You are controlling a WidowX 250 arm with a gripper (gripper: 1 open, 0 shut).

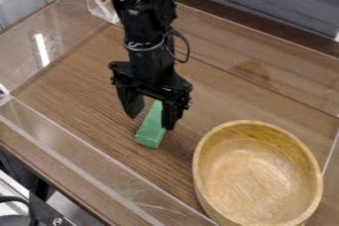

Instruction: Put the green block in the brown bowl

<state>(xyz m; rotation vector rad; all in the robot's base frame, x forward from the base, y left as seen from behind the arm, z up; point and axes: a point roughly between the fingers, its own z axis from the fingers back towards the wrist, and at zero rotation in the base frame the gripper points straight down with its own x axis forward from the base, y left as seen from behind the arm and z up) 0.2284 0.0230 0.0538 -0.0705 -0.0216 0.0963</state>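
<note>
The black gripper (151,105) is open above the green block (155,129), which lies on the wooden table (73,101). The brown bowl (257,173) stands near the block, at the right side of the view.

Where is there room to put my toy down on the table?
There's bare wood left of the black gripper, and more behind the brown bowl, toward the table's back edge. It's crowded where the gripper's fingers stand over the green block, beside the bowl.
</note>
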